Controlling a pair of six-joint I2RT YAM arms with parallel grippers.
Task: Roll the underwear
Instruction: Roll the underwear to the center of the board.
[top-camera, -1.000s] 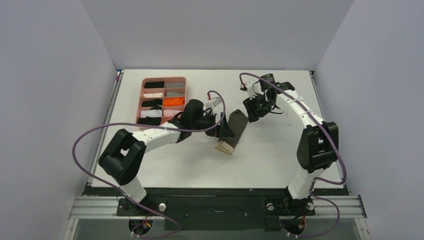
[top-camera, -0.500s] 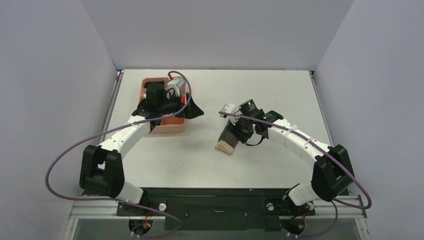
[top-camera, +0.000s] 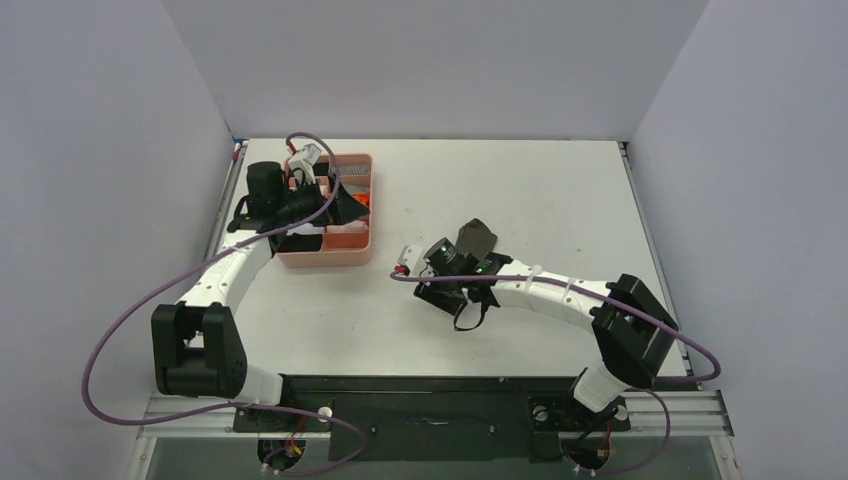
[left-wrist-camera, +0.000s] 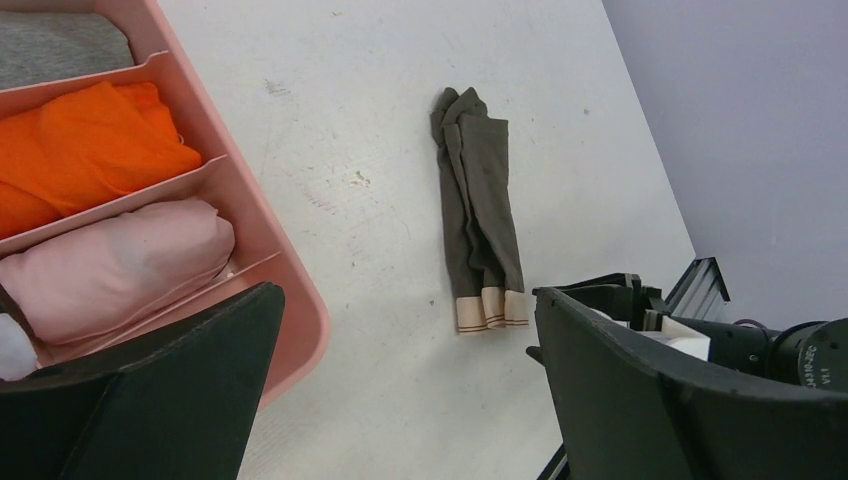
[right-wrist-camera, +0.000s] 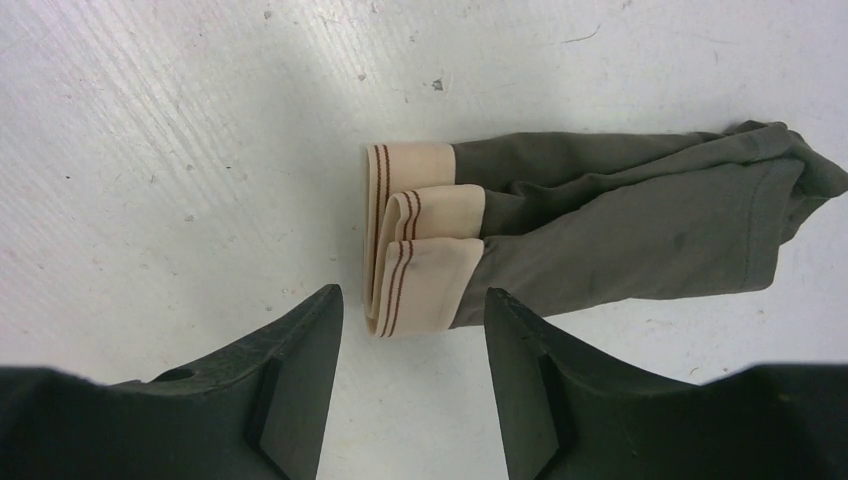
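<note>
White table (top-camera: 540, 190) holds pink tray (top-camera: 325, 258) of rolled cloths (left-wrist-camera: 90, 150) near folded underwear (left-wrist-camera: 480, 220).

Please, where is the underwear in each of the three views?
Top external: underwear right of centre, mostly hidden under the right arm.
Left wrist: centre, lying as a long strip.
Right wrist: centre to right, waistband leftmost.
Shared landmark: its crumpled dark end, visible in all three.

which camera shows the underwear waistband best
Right wrist view: the underwear lies close, its folded tan waistband and stripes clear. Left wrist view shows it whole but small. Top view: the right arm covers its waistband end.
</note>
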